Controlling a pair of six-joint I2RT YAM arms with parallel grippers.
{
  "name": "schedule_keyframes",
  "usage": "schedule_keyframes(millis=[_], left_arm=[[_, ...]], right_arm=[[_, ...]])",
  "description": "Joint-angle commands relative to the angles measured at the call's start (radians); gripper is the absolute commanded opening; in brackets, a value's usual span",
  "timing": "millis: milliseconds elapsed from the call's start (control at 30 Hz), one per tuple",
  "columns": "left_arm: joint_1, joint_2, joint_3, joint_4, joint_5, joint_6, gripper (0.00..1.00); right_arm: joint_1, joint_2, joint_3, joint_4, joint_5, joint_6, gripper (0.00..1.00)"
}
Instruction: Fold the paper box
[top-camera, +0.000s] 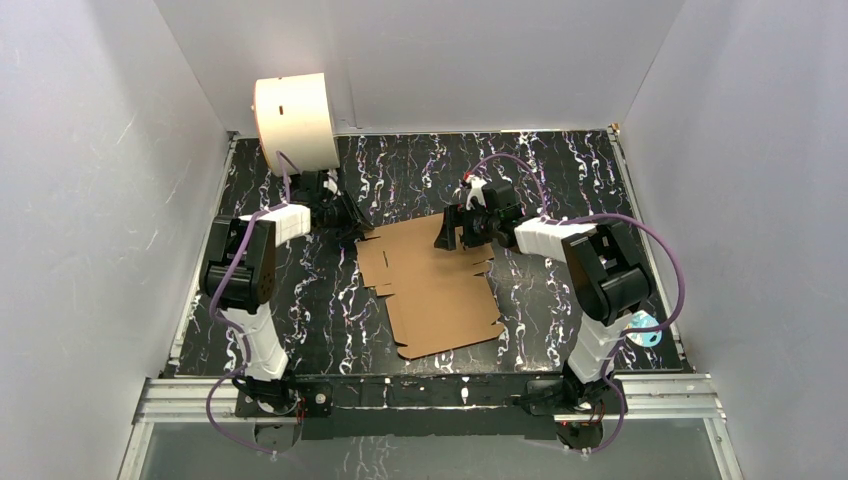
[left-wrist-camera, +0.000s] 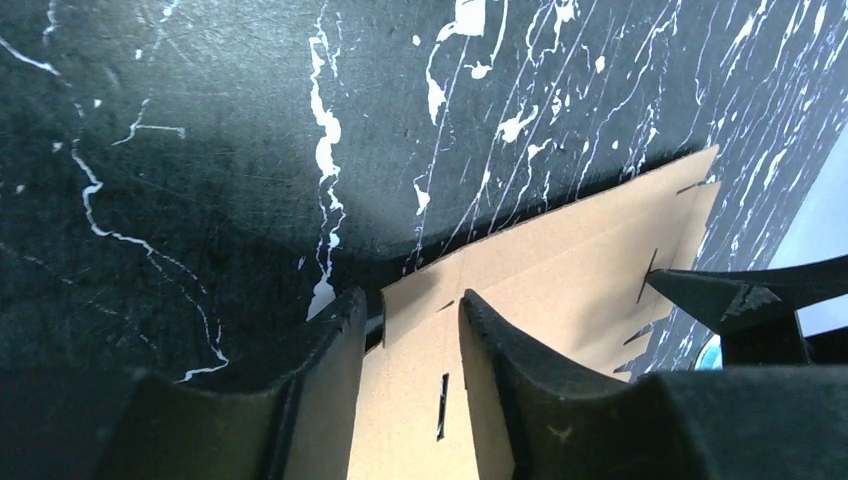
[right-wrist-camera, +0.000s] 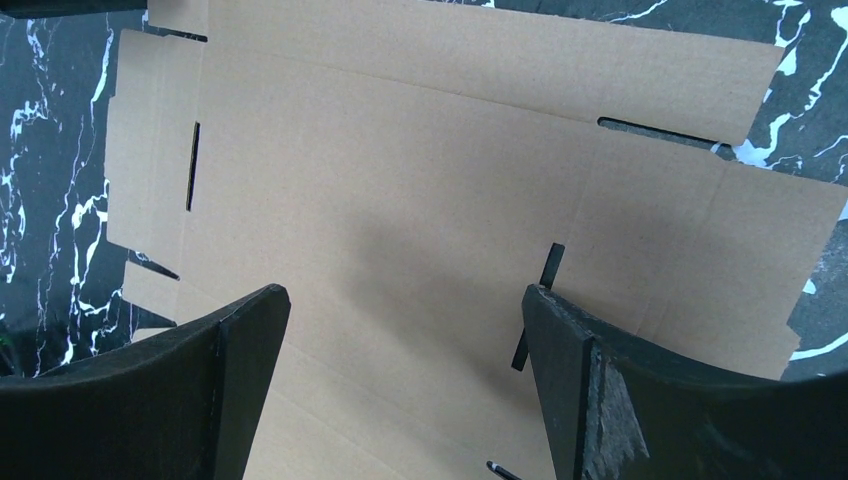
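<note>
The paper box (top-camera: 430, 285) is a flat brown die-cut cardboard sheet with slots and tabs, lying unfolded on the black marbled table. My left gripper (top-camera: 350, 222) is low at the sheet's far-left corner. In the left wrist view its jaws (left-wrist-camera: 410, 298) stand partly apart, and the corner flap of the paper box (left-wrist-camera: 560, 270) shows in the gap between them, with space left on both sides. My right gripper (top-camera: 452, 232) hovers over the sheet's far edge. In the right wrist view it (right-wrist-camera: 405, 292) is wide open above the bare cardboard (right-wrist-camera: 430, 160), holding nothing.
A cream-white cylindrical drum (top-camera: 296, 122) stands at the back left, just behind the left arm. A small blue object (top-camera: 643, 328) lies by the right arm near the table's right edge. White walls close in three sides. A right finger (left-wrist-camera: 735, 295) shows in the left wrist view.
</note>
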Motion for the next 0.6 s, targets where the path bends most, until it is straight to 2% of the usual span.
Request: schedule_keyframes(millis=[0, 333, 567], left_arm=[[-0.001, 0.009, 0.018, 0.011, 0.056, -0.014, 0.34], [-0.018, -0.020, 0.027, -0.006, 0.041, 0.001, 0.16], [-0.069, -0.028, 0.088, -0.109, -0.097, 0.062, 0.13]], right_arm=[[0.007, 0.012, -0.015, 0.063, -0.011, 0.013, 0.96], [0.019, 0.040, -0.034, 0.085, 0.031, 0.033, 0.95], [0.029, 0.049, -0.034, 0.074, 0.079, 0.035, 0.95]])
